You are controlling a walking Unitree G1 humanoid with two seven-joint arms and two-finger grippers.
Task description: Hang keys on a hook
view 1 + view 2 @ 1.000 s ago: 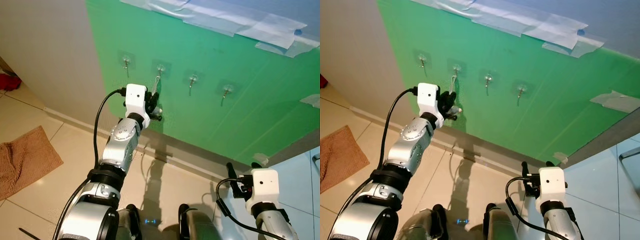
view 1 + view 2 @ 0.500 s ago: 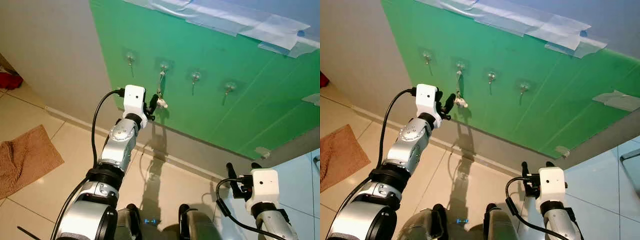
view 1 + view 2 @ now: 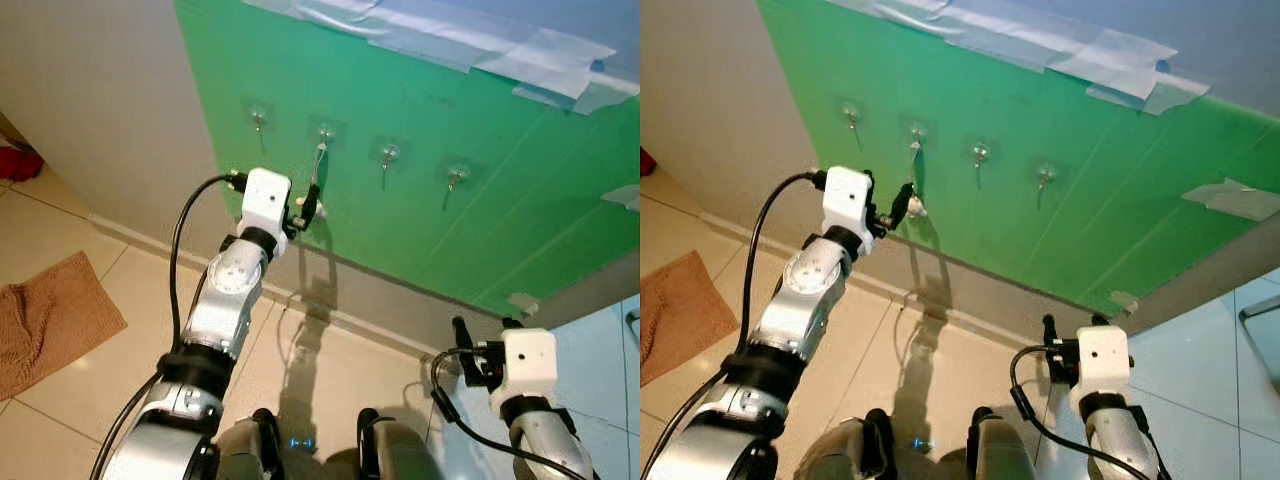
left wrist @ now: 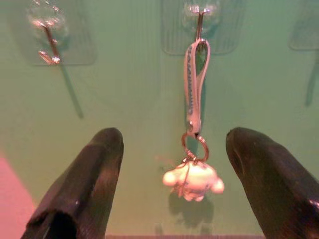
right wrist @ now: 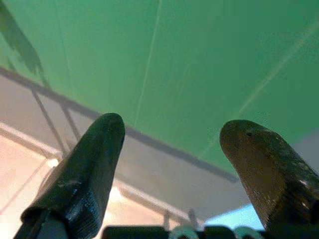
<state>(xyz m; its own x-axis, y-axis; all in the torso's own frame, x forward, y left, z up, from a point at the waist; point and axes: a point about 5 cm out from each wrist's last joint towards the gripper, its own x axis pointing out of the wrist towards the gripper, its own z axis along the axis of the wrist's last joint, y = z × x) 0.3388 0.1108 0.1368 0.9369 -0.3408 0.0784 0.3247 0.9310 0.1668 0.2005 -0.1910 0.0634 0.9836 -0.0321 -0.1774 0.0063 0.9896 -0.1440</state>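
Down low on the robot's right side, the right claw point(image 3: 478, 340) was held idle above the tiled floor point(image 3: 70, 380), and its two black fingers point(image 5: 79, 184) were spread wide with nothing between them. Off to the left on that floor, a brown rug point(image 3: 45, 320) was lying.

Higher up and farther out, the left claw point(image 3: 305, 207) was raised close to the green wall panel point(image 3: 480, 200). Its fingers point(image 4: 84, 184) were parted wide, and nothing was held in them. Half a second earlier the little white charm had been right at the fingertips; now it was let go, and the claw had been pulled back a bit.

Farthest away, on the panel, a row of four clear stick-on hooks was seen. The keys point(image 4: 193, 149) were hanging from the second hook point(image 4: 199, 20) from the left by a long pale strap, with a ring and the white charm at the bottom. They were dangling between the open fingers but were not touched by them. The first hook point(image 4: 47, 40) beside it was bare.

So the hanging was judged to be done. Only the drawing away of the arm seemed to be left.
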